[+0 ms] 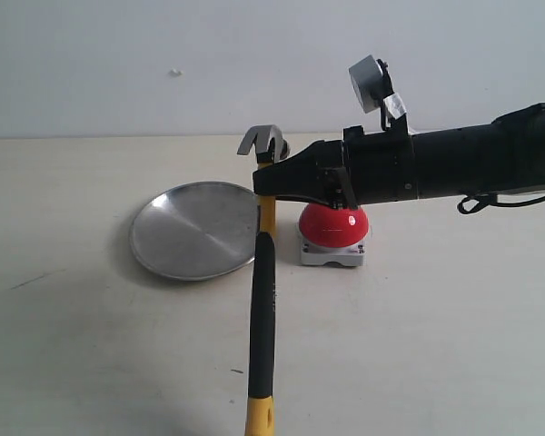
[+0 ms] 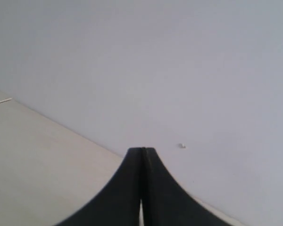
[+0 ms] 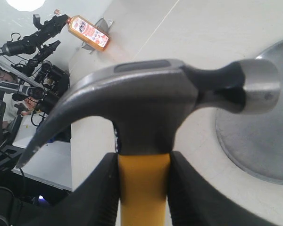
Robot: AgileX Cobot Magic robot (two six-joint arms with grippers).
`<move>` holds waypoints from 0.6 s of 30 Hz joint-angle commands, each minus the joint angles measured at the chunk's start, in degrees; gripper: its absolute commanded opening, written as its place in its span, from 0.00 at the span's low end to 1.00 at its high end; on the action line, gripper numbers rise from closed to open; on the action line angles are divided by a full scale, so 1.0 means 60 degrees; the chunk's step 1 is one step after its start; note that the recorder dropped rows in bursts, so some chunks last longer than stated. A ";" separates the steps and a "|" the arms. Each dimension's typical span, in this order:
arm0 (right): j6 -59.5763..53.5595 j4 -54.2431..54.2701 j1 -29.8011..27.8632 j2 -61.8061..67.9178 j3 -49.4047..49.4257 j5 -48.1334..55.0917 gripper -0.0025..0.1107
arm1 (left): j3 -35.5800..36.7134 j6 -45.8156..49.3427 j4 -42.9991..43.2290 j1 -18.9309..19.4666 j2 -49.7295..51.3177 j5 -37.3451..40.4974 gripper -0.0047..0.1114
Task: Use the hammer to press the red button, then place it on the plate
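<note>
Left pincer (image 2: 142,153) tips touching, wall (image 2: 179,70), tabletop (image 2: 37,165)

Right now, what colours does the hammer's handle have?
The hammer handle is yellow near the head, black midway, yellow at the end; exterior view shows it best.

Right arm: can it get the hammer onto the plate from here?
Likely yes. The right end effector holds the hammer by its neck beside the plate, and nothing stands between them.

The claw hammer (image 1: 262,300) is upright, head up, yellow-and-black handle down, between the steel plate (image 1: 191,232) and the red dome button (image 1: 334,225).
</note>
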 commanded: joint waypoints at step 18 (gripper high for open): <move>0.0164 0.0489 0.0026 -0.0127 -0.0218 -0.0271 0.02 | -0.1442 -0.0174 0.1464 -0.3024 0.5951 -0.0761 0.04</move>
